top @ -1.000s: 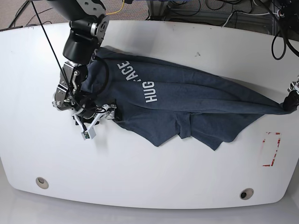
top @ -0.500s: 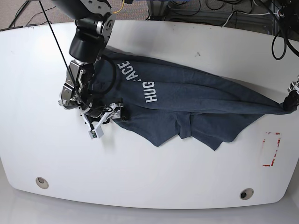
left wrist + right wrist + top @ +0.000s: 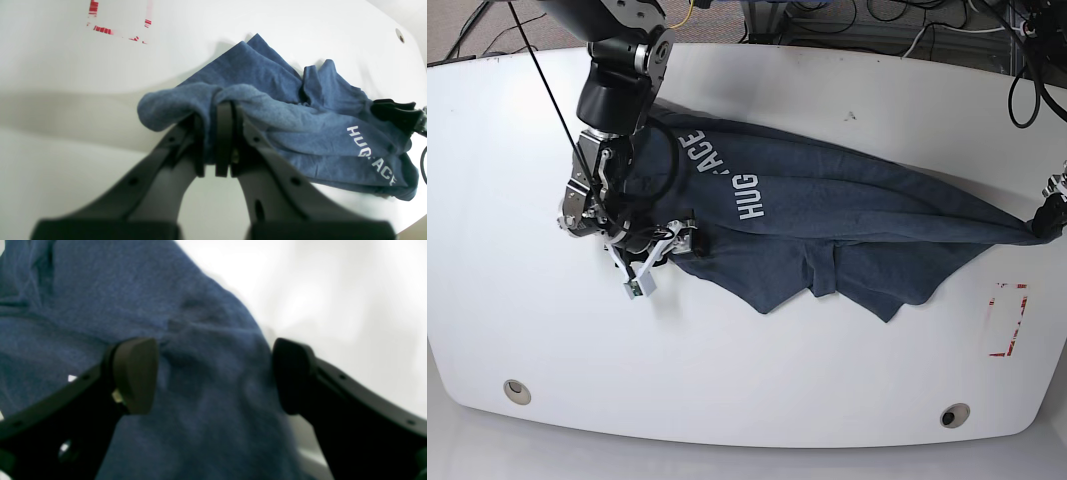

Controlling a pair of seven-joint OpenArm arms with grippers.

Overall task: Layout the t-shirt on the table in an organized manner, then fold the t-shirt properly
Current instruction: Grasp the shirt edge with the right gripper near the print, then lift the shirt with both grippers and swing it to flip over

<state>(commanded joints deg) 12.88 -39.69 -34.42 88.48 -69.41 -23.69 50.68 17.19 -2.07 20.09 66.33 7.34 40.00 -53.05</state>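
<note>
Slate-blue t-shirt (image 3: 827,220) lay bunched on the counter (image 3: 757,380). Left tool (image 3: 218,110) was clamped on fabric; right tool (image 3: 213,376) gaped, holding nothing. One-sided pulling risked dragging the shirt off.

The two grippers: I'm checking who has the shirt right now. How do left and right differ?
The left gripper is shut on a bunched end of the t-shirt; the right gripper is open, its fingers spread over the cloth. The left sits at the table edge, the right well inside it. Both have black fingers.
</note>
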